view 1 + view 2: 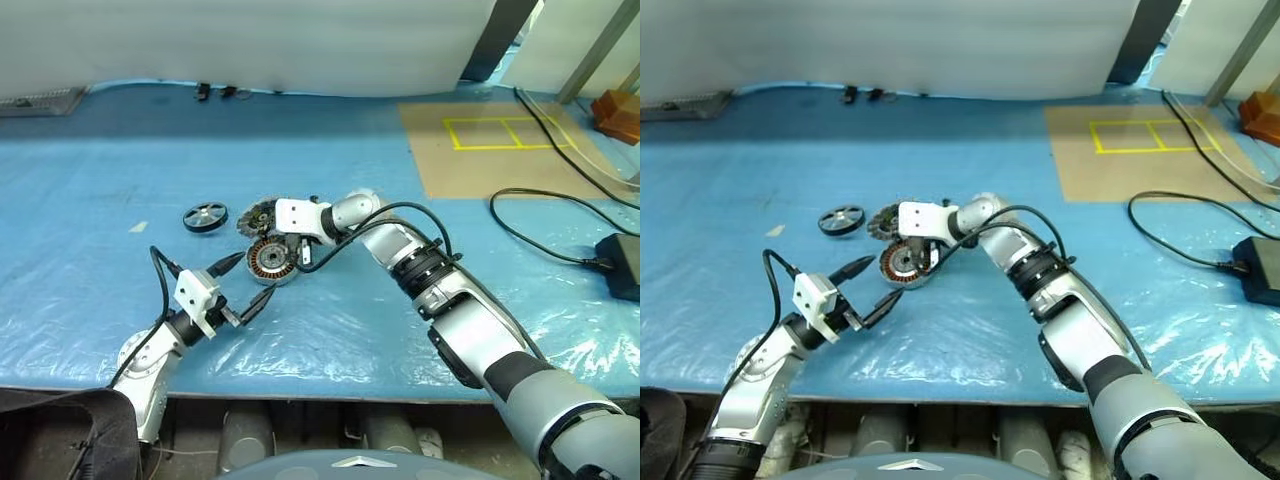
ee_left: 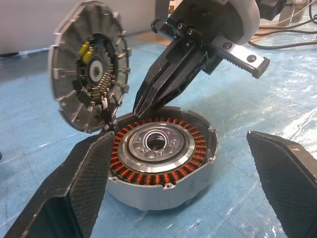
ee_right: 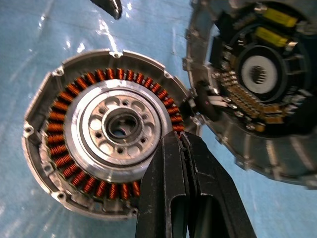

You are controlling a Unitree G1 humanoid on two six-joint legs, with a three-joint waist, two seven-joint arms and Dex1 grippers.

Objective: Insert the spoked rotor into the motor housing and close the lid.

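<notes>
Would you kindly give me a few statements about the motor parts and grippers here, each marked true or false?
1. The rotor sits inside the housing. False: it lies on the table, apart from it.
2. The lid stands tilted up at the housing's edge. True.
3. The right gripper is shut. True.
4. The left gripper grips the lid. False: it is open, holding nothing.
5. The housing's copper windings are uncovered. True.

A crinkled blue plastic sheet [image 1: 330, 120] covers the worktop. At far right lies a brown cardboard panel [image 1: 500, 150] marked with yellow tape squares [image 1: 497, 132]. Black cables [image 1: 540, 215] trail right; a white wall [image 1: 250, 40] stands behind.
</notes>
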